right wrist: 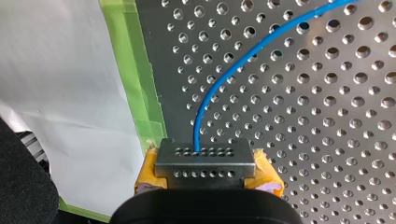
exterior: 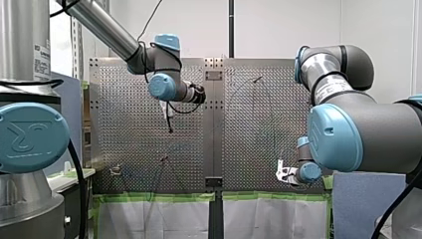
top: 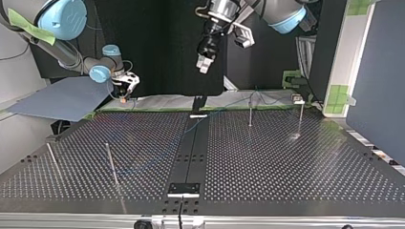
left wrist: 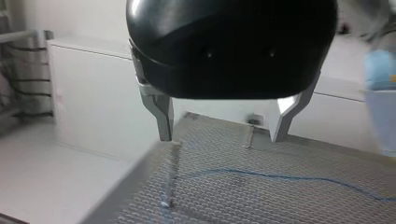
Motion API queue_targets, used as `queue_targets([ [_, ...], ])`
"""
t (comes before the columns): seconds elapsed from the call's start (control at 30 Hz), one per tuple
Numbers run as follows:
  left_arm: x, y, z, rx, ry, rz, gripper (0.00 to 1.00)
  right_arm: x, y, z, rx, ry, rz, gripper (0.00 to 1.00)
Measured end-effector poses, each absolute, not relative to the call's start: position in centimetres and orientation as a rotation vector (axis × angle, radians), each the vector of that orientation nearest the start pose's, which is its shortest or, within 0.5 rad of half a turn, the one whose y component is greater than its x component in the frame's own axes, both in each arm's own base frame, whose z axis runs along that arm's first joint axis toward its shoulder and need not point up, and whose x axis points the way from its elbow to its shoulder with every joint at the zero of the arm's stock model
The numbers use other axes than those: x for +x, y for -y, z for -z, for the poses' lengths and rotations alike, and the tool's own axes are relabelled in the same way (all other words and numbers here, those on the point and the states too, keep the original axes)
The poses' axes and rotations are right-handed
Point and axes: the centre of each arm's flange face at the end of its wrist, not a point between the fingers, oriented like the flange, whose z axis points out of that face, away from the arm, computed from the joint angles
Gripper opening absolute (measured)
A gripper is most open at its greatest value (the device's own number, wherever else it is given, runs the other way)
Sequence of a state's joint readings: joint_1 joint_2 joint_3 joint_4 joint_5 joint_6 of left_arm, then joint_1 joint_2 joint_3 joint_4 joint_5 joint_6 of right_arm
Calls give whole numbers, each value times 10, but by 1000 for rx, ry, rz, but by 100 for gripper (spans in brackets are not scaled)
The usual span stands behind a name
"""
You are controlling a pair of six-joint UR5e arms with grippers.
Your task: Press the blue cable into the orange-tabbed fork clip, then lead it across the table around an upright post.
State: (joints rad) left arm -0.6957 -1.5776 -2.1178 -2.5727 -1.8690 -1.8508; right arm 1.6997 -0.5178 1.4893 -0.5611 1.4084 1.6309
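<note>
Right wrist view: right claw (right wrist: pixel 208 164) pinching blue cable (right wrist: pixel 219 88); left claw (left wrist: pixel 222 137) spread. Likely seating step; next you align, press down.

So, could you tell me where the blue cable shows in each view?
Front view: too faint to place surely.
Top view: the blue cable crosses the perforated table at its far middle.
Left wrist view: lying under my left gripper.
Right wrist view: curving out ahead of my right gripper.
Shared landmark: the perforated table.
</note>
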Motion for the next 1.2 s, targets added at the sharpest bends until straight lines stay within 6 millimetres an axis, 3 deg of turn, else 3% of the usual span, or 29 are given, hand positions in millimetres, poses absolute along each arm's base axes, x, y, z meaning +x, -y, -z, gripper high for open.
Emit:
queue_targets([
  [0.13,259,351,-252,113,-1643,502,100,231,616,82,1701,1427,-1236,0],
  [0.23,252,345,-240,119,-1667,491,100,231,616,82,1701,1428,-1236,0],
  [1.03,203,300,-177,98,-1738,506,100,232,616,81,1703,1425,-1237,0],
  [1.2,208,300,-170,79,-1723,515,100,232,616,81,1703,1424,-1237,0],
])
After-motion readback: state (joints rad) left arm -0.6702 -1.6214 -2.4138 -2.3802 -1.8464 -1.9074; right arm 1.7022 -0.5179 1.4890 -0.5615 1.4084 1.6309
